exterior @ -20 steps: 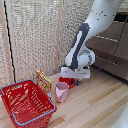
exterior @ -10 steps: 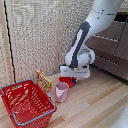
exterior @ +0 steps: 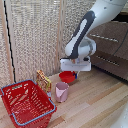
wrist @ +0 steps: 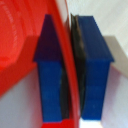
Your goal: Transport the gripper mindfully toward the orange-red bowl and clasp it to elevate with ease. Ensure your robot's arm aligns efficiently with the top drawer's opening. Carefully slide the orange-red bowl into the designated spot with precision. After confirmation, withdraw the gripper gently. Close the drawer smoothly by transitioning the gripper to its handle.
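Note:
The orange-red bowl (exterior: 67,76) hangs just above the wooden floor, beside the pink cup. My white gripper (exterior: 75,70) is directly over its right rim, at the end of the robot's arm (exterior: 85,35). In the wrist view the two dark-blue fingers (wrist: 50,70) are shut on the bowl's thin red rim (wrist: 69,65), one finger inside and one outside. The top drawer (exterior: 107,37) with its silver handle (exterior: 105,38) is at the exterior view's right, behind the arm.
A pink cup (exterior: 61,92) stands in front of the bowl. A big red wire basket (exterior: 27,102) sits at the exterior view's left, a yellow-brown packet (exterior: 44,80) beside it. A shorter drawer front (exterior: 107,62) is below. A slatted screen stands behind.
The scene looks almost the same, but the gripper has closed on the bowl's rim and lifted it off the floor.

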